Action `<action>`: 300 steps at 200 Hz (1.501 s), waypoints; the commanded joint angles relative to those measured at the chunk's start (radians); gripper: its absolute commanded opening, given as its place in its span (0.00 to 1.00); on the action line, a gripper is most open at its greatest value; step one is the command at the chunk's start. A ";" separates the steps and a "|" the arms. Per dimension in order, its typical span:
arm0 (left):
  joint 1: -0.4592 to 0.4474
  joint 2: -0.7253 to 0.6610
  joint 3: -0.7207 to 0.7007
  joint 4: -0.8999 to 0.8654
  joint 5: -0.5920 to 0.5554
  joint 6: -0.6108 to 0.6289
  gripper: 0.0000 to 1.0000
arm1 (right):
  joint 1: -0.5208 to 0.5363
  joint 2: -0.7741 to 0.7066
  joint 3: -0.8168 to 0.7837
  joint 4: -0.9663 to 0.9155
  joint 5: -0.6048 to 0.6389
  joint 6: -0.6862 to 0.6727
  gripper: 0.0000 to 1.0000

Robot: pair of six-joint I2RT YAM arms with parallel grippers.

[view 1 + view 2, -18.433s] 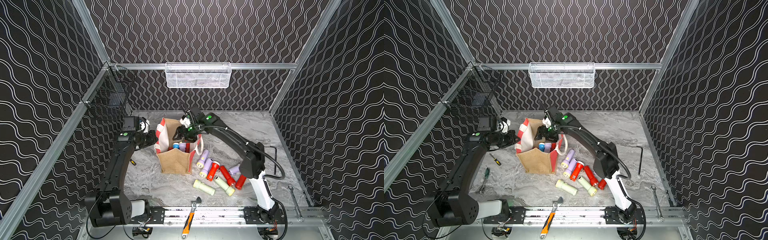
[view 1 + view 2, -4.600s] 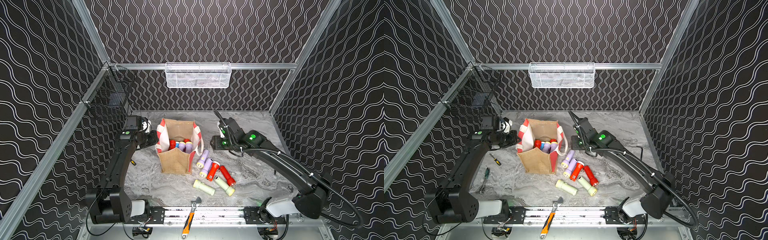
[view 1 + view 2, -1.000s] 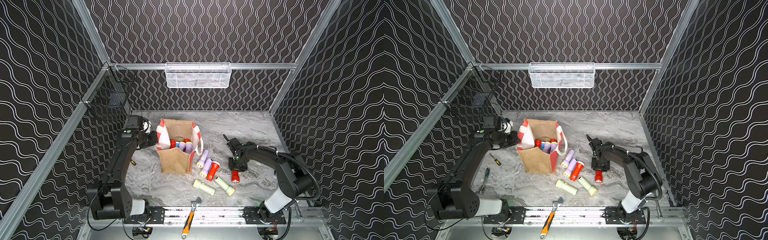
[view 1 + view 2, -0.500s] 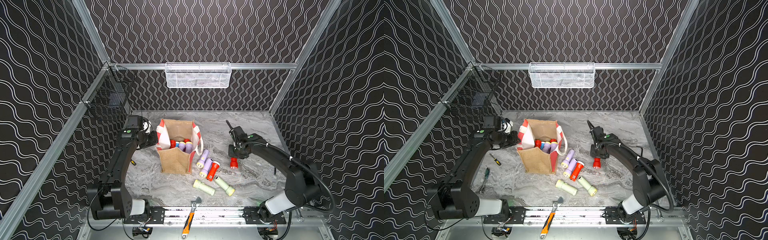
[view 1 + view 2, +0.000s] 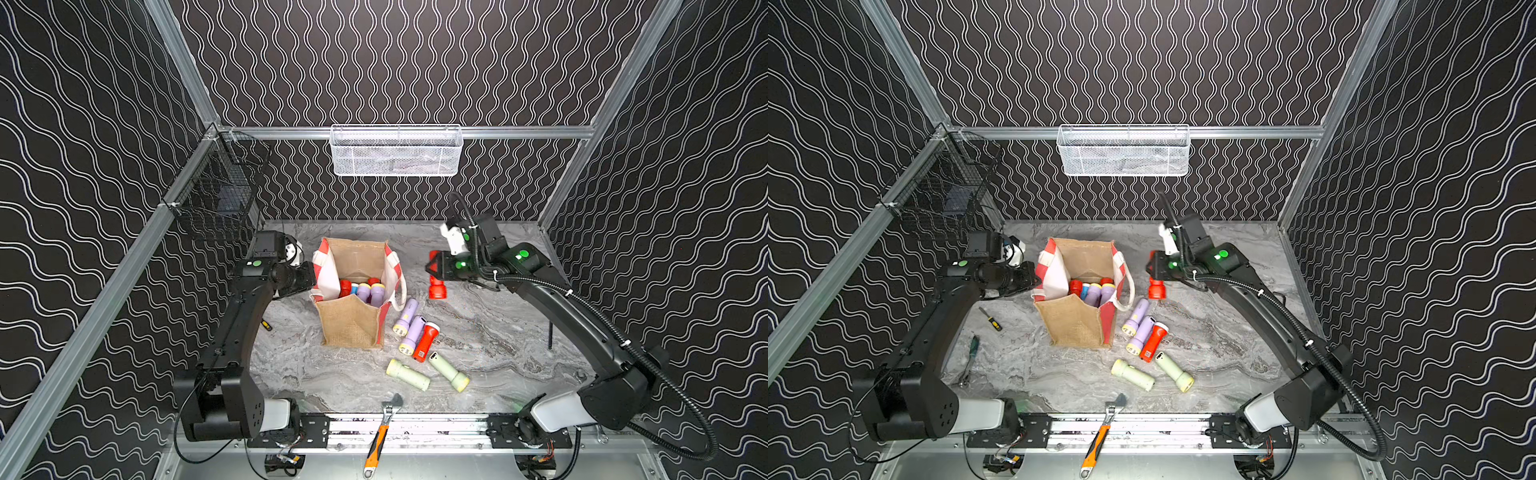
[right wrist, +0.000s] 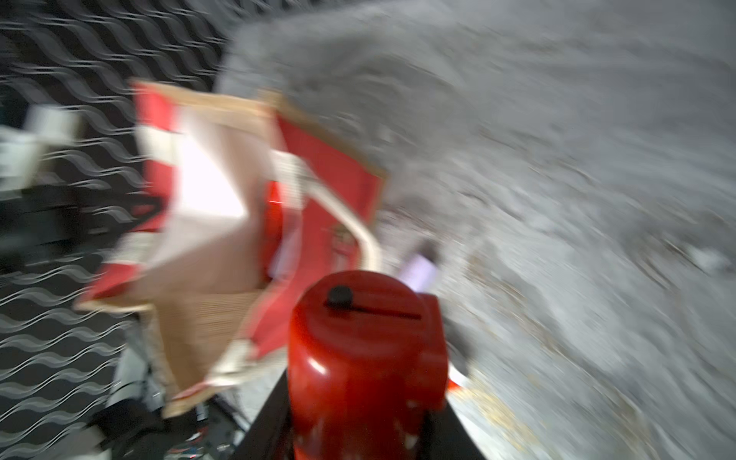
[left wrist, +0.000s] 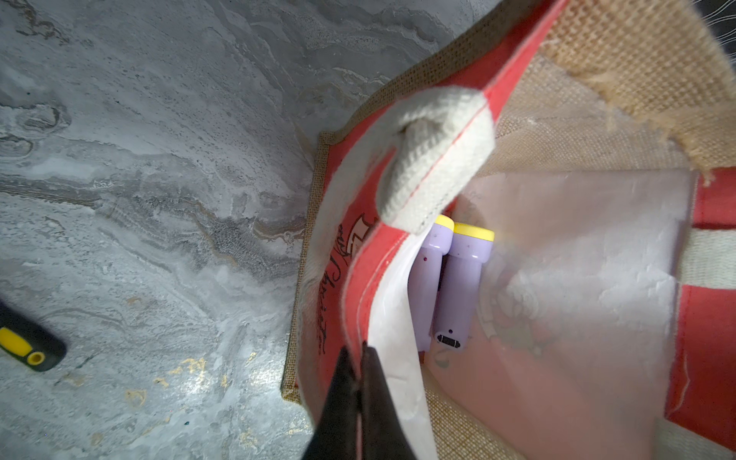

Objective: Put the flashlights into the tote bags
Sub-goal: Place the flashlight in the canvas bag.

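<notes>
Now, writing: script on your tote bag (image 7: 330,318), unreadable.
Loose flashlights (image 5: 426,340): five.
Right gripper (image 5: 434,268): pinches red flashlight (image 6: 366,350).
Left gripper (image 7: 358,382): pinches tote bag rim.

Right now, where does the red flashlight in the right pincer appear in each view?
Top view: red flashlight mid-frame, just right of the tote bag.
Top view: same spot, right of the bag.
Left wrist: not in it; bag shows.
Right wrist: large in the foreground, bag behind.
Shared landmark: the tote bag.
</notes>
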 commanded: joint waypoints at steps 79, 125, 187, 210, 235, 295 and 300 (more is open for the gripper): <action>0.000 -0.024 -0.002 0.017 0.031 0.007 0.05 | 0.185 0.466 0.393 0.291 -0.167 0.120 0.33; 0.000 -0.018 -0.002 0.020 0.036 0.006 0.05 | 0.204 0.622 0.410 0.331 -0.244 0.152 0.35; 0.001 -0.009 0.001 0.020 0.039 0.006 0.05 | 0.214 0.807 0.446 0.226 -0.245 0.091 0.36; -0.001 -0.007 0.002 0.020 0.035 0.006 0.05 | 0.218 0.873 0.497 0.135 -0.188 0.064 0.36; -0.001 -0.003 0.003 0.018 0.037 0.006 0.05 | 0.218 0.907 0.514 0.098 -0.167 0.070 0.38; -0.001 -0.002 -0.001 0.019 0.035 0.006 0.05 | 0.218 0.917 0.523 0.073 -0.160 0.084 0.52; -0.001 -0.002 -0.001 0.018 0.034 0.006 0.05 | 0.218 0.918 0.530 0.068 -0.162 0.082 0.52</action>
